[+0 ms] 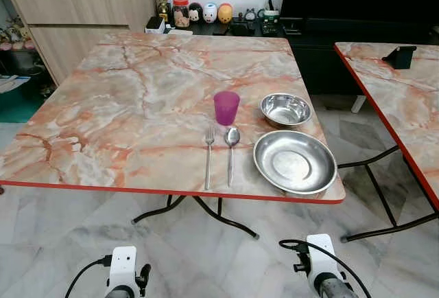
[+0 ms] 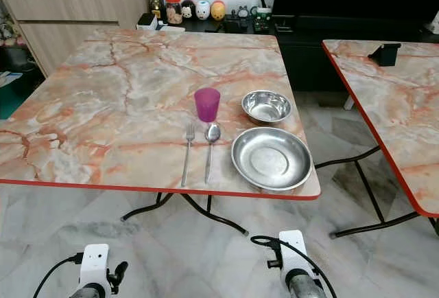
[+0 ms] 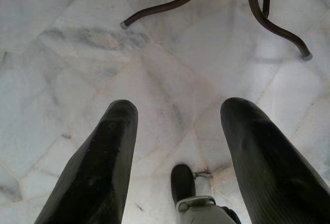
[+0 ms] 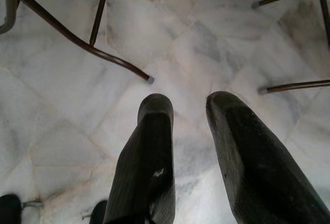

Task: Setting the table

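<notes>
On the marble-pattern table (image 1: 137,99), near its front right corner, a steel plate (image 1: 295,162) lies with a smaller steel bowl (image 1: 286,109) just behind it. A purple cup (image 1: 226,108) stands left of the bowl. In front of the cup a fork (image 1: 208,155) and a spoon (image 1: 231,150) lie side by side, handles toward me. Both arms hang low before the table, over the floor. My left gripper (image 3: 178,111) is open with nothing between its fingers. My right gripper (image 4: 189,102) is also open and holds nothing.
A second marble-pattern table (image 1: 405,99) stands to the right with a black holder (image 1: 399,56) on it. Behind are a wooden cabinet (image 1: 75,16), a dark low unit with jars and figurines (image 1: 206,13), and black table legs (image 1: 206,215) on the tiled floor.
</notes>
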Controlling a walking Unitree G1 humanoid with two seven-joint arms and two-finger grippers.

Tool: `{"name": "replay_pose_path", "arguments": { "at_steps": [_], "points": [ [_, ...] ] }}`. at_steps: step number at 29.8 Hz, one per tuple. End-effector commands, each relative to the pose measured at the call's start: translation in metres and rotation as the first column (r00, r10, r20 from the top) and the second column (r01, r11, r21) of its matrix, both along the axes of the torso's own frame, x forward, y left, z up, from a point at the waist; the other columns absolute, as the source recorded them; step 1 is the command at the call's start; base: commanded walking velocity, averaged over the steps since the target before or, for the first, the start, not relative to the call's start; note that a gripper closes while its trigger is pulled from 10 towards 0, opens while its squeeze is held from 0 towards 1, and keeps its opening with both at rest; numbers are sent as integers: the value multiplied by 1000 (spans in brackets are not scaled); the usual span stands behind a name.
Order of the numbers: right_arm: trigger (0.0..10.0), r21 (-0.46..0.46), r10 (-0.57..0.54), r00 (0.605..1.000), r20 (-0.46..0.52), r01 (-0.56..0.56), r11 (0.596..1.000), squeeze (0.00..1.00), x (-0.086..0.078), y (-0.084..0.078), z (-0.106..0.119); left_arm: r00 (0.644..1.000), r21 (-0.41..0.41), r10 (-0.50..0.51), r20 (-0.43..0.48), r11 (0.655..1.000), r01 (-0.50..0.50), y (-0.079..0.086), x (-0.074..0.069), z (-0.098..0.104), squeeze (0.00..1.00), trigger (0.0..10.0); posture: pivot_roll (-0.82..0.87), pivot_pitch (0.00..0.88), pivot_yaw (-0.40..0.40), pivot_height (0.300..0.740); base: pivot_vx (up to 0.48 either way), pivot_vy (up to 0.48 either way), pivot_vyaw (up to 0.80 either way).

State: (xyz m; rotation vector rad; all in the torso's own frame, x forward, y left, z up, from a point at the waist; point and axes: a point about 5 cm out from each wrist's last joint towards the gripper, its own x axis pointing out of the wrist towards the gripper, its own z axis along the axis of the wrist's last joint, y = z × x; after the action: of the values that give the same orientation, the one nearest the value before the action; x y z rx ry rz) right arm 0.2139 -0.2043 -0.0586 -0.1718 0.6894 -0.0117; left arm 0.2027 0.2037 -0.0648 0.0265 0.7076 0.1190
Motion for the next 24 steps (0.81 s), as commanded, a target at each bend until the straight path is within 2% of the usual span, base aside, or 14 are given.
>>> {"name": "replay_pose_path", "arguments": {
  "at_steps": [1, 20, 21, 22, 23, 24],
  "points": [
    [10000, -9, 4, 1000, 22, -4, 1000, 0, 2, -1, 2, 1000, 0, 0, -14, 1000, 0, 1, -2, -1, 0, 10000, -116, 0, -27, 736, 0, 0, 0],
    [10000, -52, 20, 997, 71, -16, 999, 0, 5, -3, 6, 999, -4, 6, -32, 1000, -6, 0, -8, -5, 0, 10000, -116, 0, -35, 736, 0, 0, 0],
    [10000, -210, 106, 966, 236, -56, 976, 0, 6, -15, 25, 1000, -5, 5, -30, 1000, -5, 0, -7, -4, 0, 10000, -116, 0, -35, 736, 0, 0, 0],
    [10000, -321, 196, 918, 344, -81, 944, 0, 3, -18, 41, 1000, -5, 5, -29, 1000, -5, -1, -7, -4, 0, 10000, -116, 0, -35, 736, 0, 0, 0],
    [10000, -388, 263, 874, 409, -95, 917, 0, 0, -17, 53, 1000, -5, 4, -28, 1000, -4, -1, -6, -4, 0, 10000, -116, 0, -35, 736, 0, 0, 0],
    [10000, -206, 163, 876, 453, -75, 976, 0, -5, -10, 55, 1000, -6, 3, -29, 1000, -3, -1, -6, -4, 0, 10000, -120, 0, -34, 736, 0, 0, 0]
  ]
}}
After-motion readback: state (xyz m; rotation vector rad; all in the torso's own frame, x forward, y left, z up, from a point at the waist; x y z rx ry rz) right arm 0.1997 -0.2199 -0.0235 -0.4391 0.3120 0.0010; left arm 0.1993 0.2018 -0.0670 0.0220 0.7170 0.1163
